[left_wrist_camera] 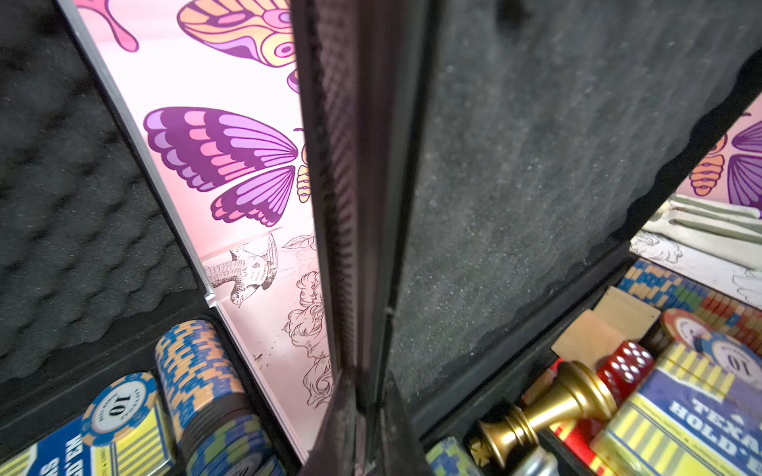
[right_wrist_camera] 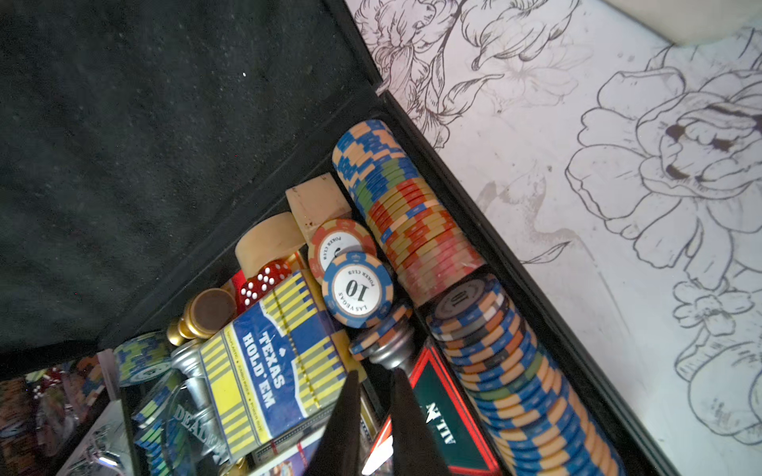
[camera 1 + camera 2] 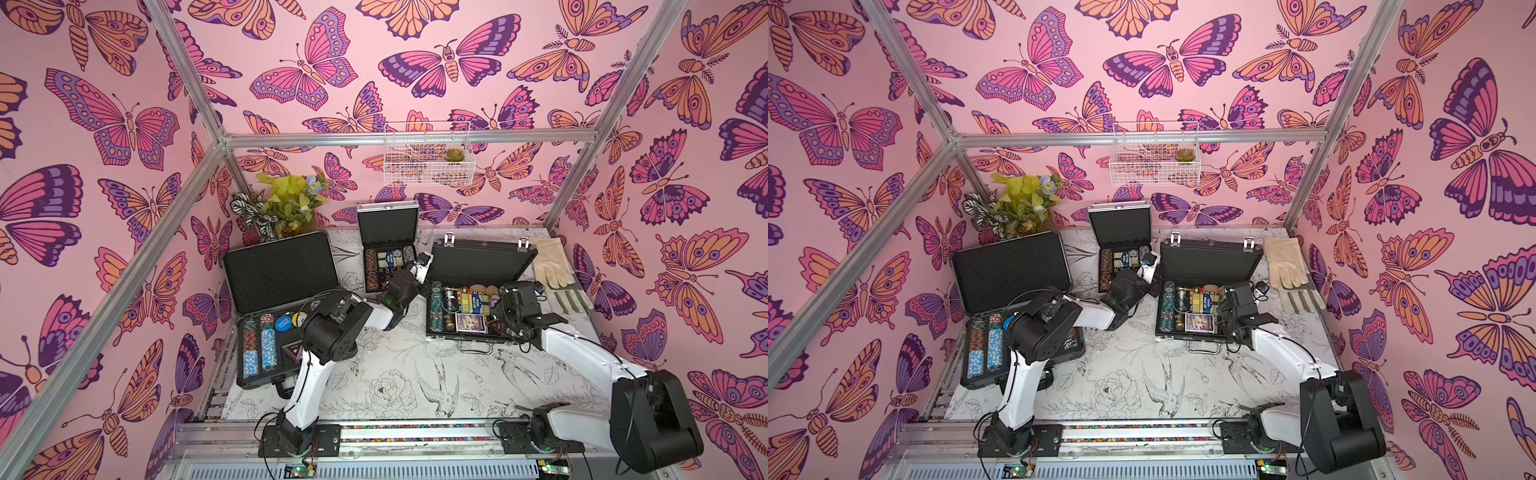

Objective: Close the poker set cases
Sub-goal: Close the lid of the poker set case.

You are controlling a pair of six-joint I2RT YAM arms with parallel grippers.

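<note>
Black medium case [image 3: 478, 262] sits open on the tabletop [image 3: 415, 374]. Its raised lid's [image 1: 515, 185] side edge stands directly ahead of the left pincer [image 1: 363, 445], tips together. Right pincer [image 2: 373, 395], slightly apart and empty, hovers above the chips [image 2: 433, 214]. Left arm judged nearer.

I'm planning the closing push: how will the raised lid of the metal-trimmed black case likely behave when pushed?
The lid looks stiff, with metal edging, so it should swing whole rather than flex. Loose chips and the gold chess piece piled inside may keep it from seating flat.
</note>
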